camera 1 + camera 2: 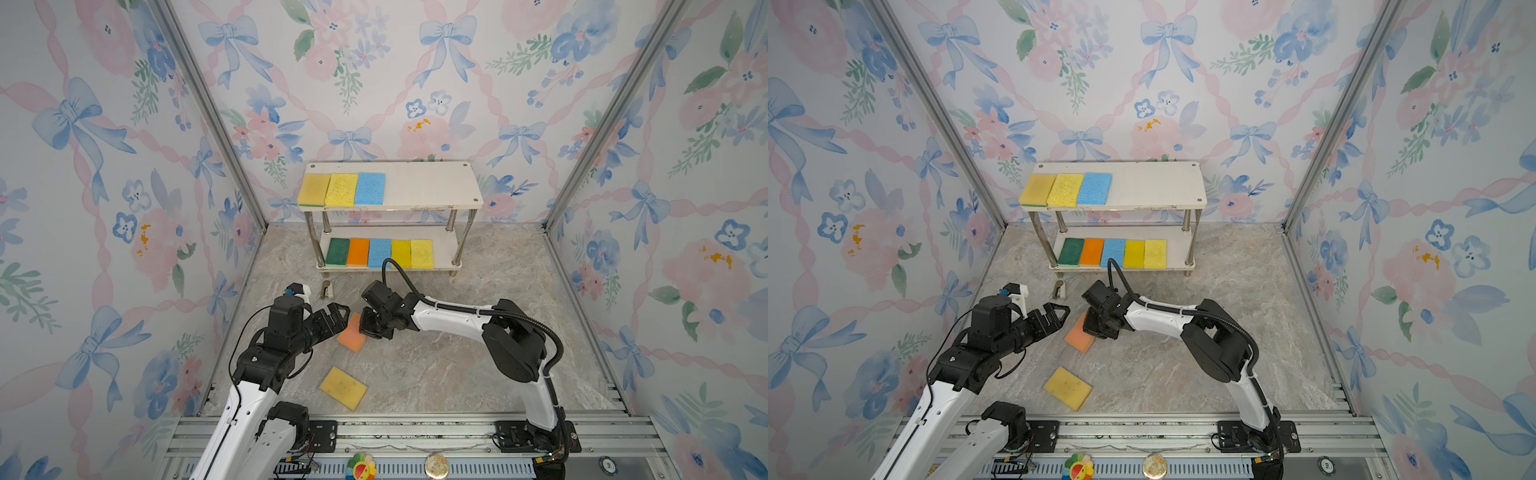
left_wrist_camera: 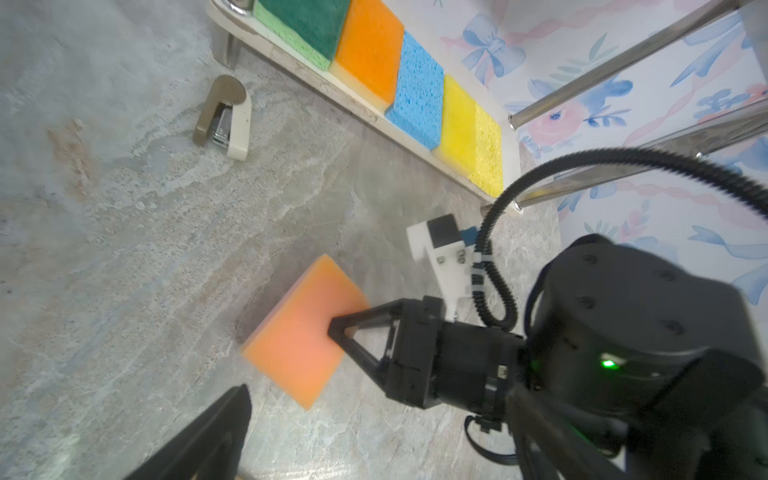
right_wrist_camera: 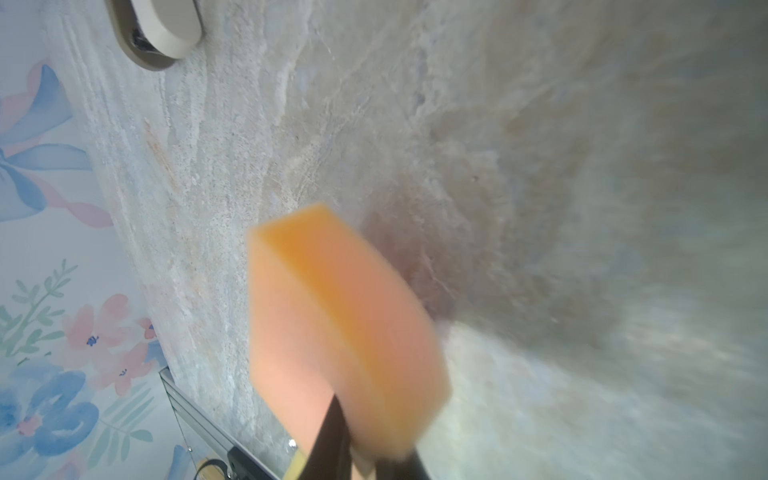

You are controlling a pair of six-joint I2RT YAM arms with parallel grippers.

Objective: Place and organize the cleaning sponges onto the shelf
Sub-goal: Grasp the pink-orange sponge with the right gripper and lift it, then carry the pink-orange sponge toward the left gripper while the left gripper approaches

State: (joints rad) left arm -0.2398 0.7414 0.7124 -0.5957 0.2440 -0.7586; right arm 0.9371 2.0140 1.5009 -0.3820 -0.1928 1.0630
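My right gripper (image 1: 366,329) is shut on one edge of a peach-orange sponge (image 1: 351,335), which hangs tilted just above the marble floor; it also shows in a top view (image 1: 1080,336) and in both wrist views (image 2: 301,347) (image 3: 332,324). My left gripper (image 1: 338,315) stands open just left of that sponge, apart from it. A yellow sponge (image 1: 343,387) lies flat on the floor nearer the front. The shelf (image 1: 432,183) stands at the back. Its top board carries two yellow sponges and one blue sponge at the left. The lower board (image 1: 442,245) holds a row of several sponges.
A small beige and brown stapler (image 1: 326,289) lies on the floor in front of the shelf's left leg. Flowered walls close in the sides and back. An aluminium rail (image 1: 415,432) with both arm bases runs along the front.
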